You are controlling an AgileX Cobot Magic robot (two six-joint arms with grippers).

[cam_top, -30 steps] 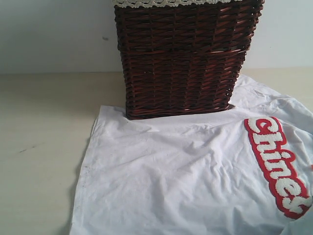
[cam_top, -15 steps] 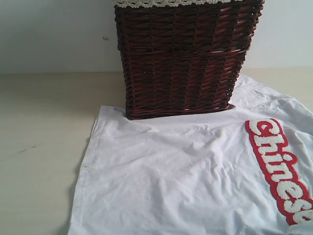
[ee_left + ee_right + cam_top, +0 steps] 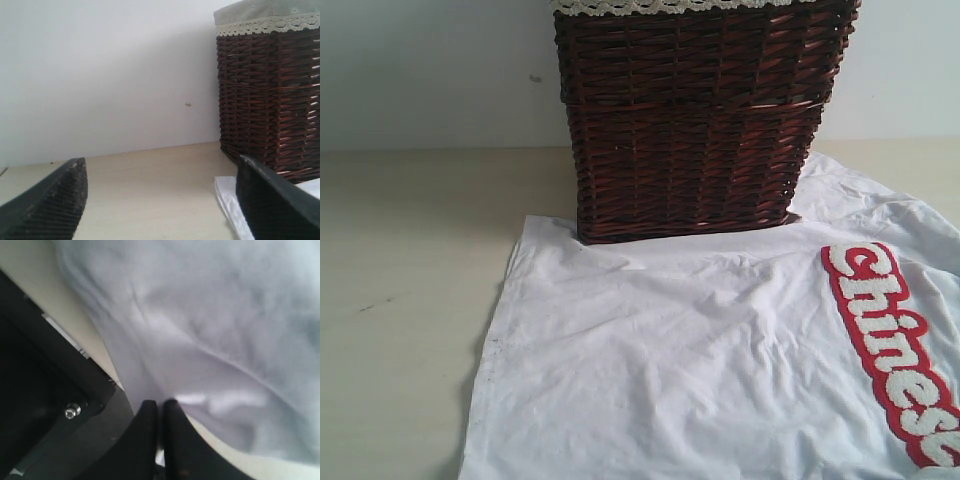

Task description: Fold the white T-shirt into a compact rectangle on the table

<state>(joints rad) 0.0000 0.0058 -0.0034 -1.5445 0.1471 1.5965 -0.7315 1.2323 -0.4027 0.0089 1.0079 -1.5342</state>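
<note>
**Status of the workpiece.** The white T-shirt [image 3: 670, 380] lies spread on the table [image 3: 400, 300], front side up. Its far edge is touching the foot of the dark wicker basket [image 3: 690, 130]. The cloth runs out of the exterior view at the near and right edges. No fold has been made yet, so the task is judged to be at the spreading stage.

**Change over the last second.** The red patch [image 3: 895, 350] has slid toward the near right corner of the exterior view. The lettering read "Chines" a second ago and now shows one more letter. A small flap of cloth that covered the patch's near end is gone. The near left edge of the shirt has stayed in place. The basket has not moved.

**Grippers.**
- Right gripper [image 3: 161, 407]: the fingers are pressed together on a pinch of shirt fabric, and creases run out from the tips. It is not visible in the exterior view.
- Left gripper [image 3: 160, 165]: the fingers stand wide apart with nothing between them. It is held high, facing the bare table beside the shirt's corner near the basket.

**Meaning for the task.** The shift indicates that the right arm is drawing the cloth flat — a preparation, not a fold. The idle left gripper is not yet placed to take the near corner.
</note>
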